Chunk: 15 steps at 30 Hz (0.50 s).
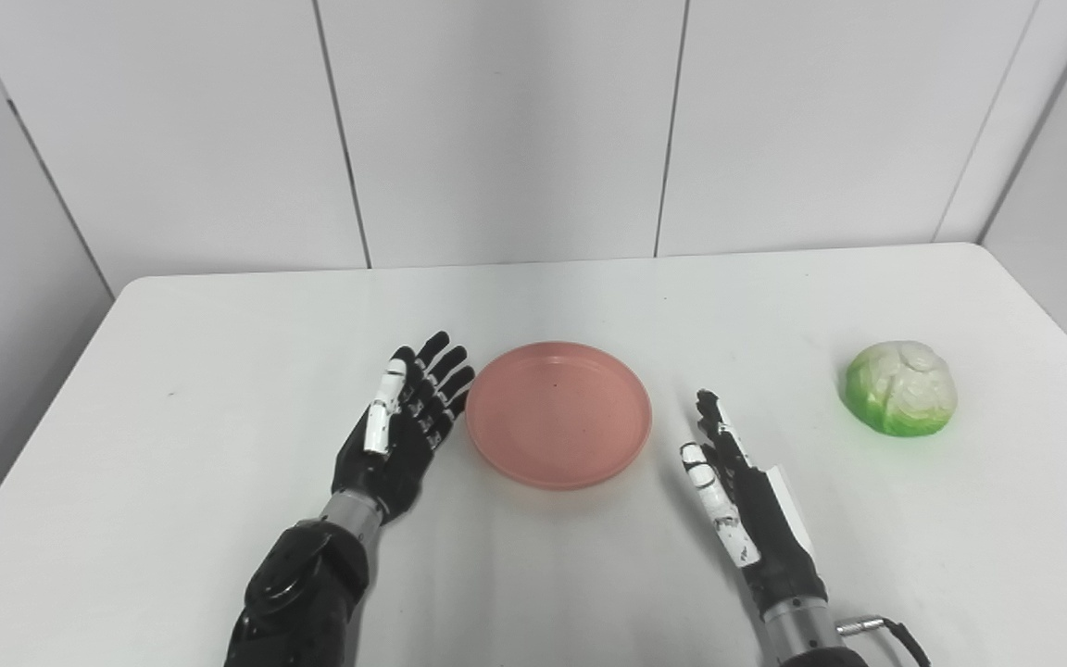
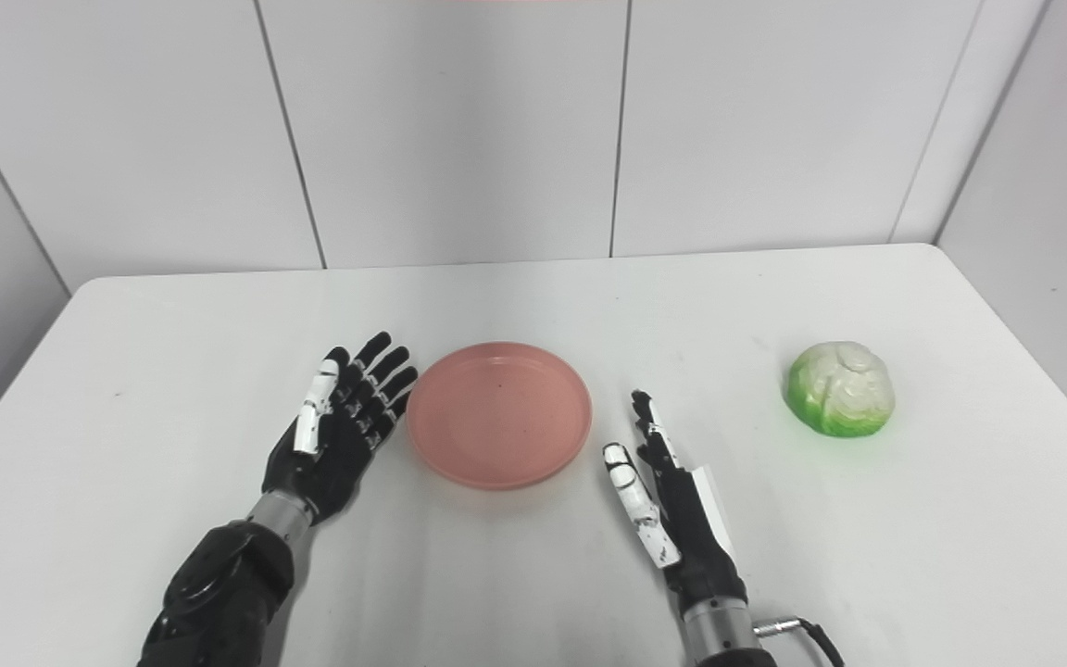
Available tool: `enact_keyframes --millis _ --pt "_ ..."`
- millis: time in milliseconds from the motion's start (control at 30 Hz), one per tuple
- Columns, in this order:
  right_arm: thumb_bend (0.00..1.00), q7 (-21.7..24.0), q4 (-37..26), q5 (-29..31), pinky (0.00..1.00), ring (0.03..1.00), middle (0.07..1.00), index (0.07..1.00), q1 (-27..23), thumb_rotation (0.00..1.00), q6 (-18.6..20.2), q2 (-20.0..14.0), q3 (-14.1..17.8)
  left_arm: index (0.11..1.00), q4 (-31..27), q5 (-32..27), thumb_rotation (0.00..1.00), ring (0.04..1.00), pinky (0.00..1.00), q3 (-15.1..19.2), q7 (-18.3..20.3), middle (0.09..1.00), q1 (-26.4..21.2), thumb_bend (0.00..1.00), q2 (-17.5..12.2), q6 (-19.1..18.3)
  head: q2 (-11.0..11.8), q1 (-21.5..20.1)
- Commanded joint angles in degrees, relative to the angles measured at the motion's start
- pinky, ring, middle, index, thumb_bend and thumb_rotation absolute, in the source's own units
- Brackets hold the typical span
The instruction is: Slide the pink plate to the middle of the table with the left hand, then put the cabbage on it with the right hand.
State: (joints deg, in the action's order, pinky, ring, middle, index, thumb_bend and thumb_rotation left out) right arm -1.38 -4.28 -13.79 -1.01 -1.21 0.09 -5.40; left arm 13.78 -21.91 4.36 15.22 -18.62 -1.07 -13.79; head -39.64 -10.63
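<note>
A white table [image 1: 219,389] fills the scene from the near edge to the pale panelled wall [image 1: 496,130] at the far side. The pink plate [image 1: 558,413] lies flat near the middle of the table, slightly left of centre and empty, with a tiny dark speck on its inner face. The left hand [image 1: 399,426] reaches in from the near left and lies just left of the plate, palm turned toward it, its fingers [image 1: 445,371] stretched out and a little fanned, pointing to the far side; the fingertips come right up beside the plate's left rim, though whether they touch it cannot be told. It holds nothing. The right hand [image 1: 742,505] comes in from the near right and stands edge-on just right of the plate, apart from its rim, fingers straight and close together, pointing away, with the thumb lying alongside on the left; it too holds nothing and touches neither plate nor cabbage. The cabbage [image 1: 901,388], a small green and white head, sits on the table well to the right of the right hand, near the right edge and about level with the plate. The right eye view shows more bare table to the right of the cabbage [image 2: 840,401]; the left eye view shows more of the table's left side.
</note>
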Motion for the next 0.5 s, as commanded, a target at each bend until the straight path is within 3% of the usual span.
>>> enact_keyframes --millis 0,333,467 --pt "0.4 -1.21 -0.09 -0.23 0.96 0.982 0.979 0.976 -1.24 1.0 -0.88 0.97 -0.04 0.916 1.47 0.68 1.0 0.923 0.9 -0.46 0.28 0.925 1.92 0.42 -0.69 -0.85 0.01 -0.12" --pt "0.4 -3.52 -0.27 -1.19 0.96 0.978 0.983 0.978 -1.34 1.0 -1.46 1.62 0.8 0.895 4.23 0.31 1.0 0.905 0.88 -0.11 2.37 0.906 2.12 0.44 -1.47 1.22 0.75 -3.97" --pt "0.42 -5.54 -2.36 -4.1 0.96 0.975 0.974 0.975 -1.09 1.0 -1.18 1.64 1.24 0.889 6.37 0.96 1.0 0.899 0.89 -0.51 2.85 0.901 1.94 0.46 -1.79 2.6 1.01 -5.15"
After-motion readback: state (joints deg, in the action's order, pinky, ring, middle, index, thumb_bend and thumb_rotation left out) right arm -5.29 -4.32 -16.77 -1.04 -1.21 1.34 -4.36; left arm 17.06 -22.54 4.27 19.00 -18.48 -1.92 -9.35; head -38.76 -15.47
